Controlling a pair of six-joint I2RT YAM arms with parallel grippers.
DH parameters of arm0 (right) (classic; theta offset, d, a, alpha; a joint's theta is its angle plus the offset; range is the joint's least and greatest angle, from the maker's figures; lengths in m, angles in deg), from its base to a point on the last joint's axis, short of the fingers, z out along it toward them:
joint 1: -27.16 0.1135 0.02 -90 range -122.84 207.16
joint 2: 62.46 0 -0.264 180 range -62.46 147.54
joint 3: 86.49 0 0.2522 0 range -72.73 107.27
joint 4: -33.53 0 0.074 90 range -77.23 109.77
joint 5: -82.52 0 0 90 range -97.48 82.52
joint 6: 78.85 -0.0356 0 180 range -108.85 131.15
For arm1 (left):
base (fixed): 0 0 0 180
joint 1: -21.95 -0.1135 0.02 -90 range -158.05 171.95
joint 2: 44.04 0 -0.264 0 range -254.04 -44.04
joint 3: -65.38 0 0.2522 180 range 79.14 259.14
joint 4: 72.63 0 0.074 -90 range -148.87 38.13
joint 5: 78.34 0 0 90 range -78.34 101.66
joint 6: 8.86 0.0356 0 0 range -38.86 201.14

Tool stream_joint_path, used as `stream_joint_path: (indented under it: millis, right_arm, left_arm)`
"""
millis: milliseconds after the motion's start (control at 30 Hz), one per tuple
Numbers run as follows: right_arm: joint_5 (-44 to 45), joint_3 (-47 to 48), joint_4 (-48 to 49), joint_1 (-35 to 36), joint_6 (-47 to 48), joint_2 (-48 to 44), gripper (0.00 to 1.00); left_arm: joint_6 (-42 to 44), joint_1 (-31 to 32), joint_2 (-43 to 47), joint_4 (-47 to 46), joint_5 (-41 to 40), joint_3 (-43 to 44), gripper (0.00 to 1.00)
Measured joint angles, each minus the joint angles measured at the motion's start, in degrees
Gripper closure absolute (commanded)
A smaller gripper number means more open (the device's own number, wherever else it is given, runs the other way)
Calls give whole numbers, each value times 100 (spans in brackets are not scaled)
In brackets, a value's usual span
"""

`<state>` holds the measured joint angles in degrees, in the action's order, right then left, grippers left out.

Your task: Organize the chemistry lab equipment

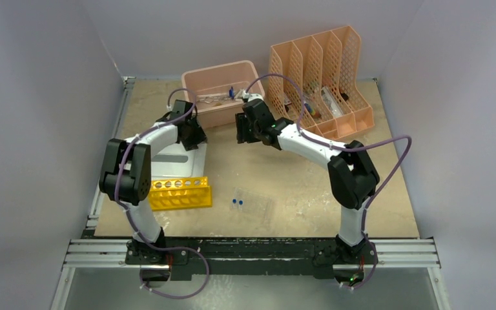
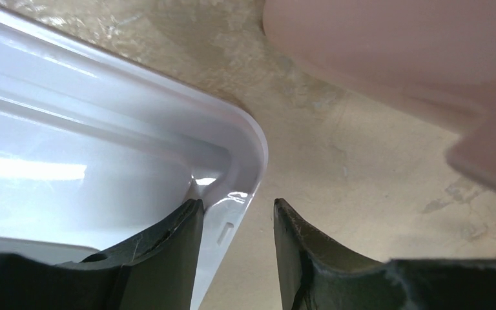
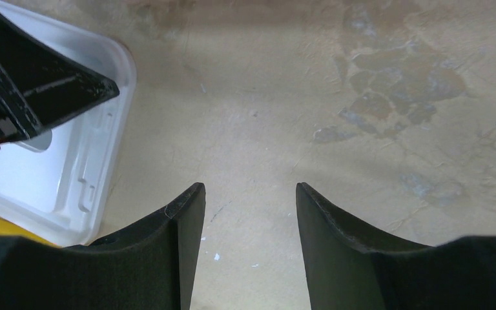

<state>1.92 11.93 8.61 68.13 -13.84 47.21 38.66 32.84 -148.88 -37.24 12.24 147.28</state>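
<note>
The yellow test-tube rack (image 1: 179,194) lies at the front left, empty. The clear plastic tray (image 1: 256,204) sits front centre, with two tiny blue-capped vials (image 1: 236,202) at its left edge. Thin metal pieces and a blue-capped item lie in the pink tub (image 1: 197,81); I cannot tell tongs or wire triangle apart. My left gripper (image 1: 194,134) (image 2: 236,203) is open, its jaws astride the corner rim of the grey-white lid (image 2: 103,129), one finger inside and one outside. My right gripper (image 1: 245,129) (image 3: 250,187) is open and empty, low over bare table.
The lid (image 1: 177,161) lies flat behind the rack and shows in the right wrist view (image 3: 71,168). The pink tub (image 2: 394,51) stands just beyond the left gripper. The peach file holder (image 1: 320,81) stands at the back right. Grey walls close in both sides.
</note>
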Motion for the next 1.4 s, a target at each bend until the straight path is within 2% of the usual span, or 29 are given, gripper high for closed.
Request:
stream_joint_path:
  millis: [267, 433, 567, 733, 1000, 1233, 1400]
  right_arm:
    - [2, -87, 120, -70, 9, -101, 43]
    - [-46, -96, 129, -70, 68, -101, 43]
    - [-153, -26, 76, -70, 181, -72, 43]
    - [-192, 809, 11, -70, 382, 448, 43]
    - [-203, 2015, -15, -79, 599, 1381, 44]
    - [-190, 2726, -11, -92, 647, 1864, 44]
    - [-269, 2809, 7, -92, 645, 1908, 44]
  left_arm:
    - [-295, 118, 481, -428, -487, -396, 47]
    - [-304, 118, 1123, -673, -929, -839, 46]
    - [-297, 118, 1491, -914, -964, -1224, 46]
    - [-164, 120, 1821, -1086, -835, -1655, 46]
    - [282, 256, 1937, -1093, -415, -1803, 46]
    - [407, 400, 1864, -839, -431, -1803, 46]
    - [417, 540, 1447, -643, -426, -1753, 46]
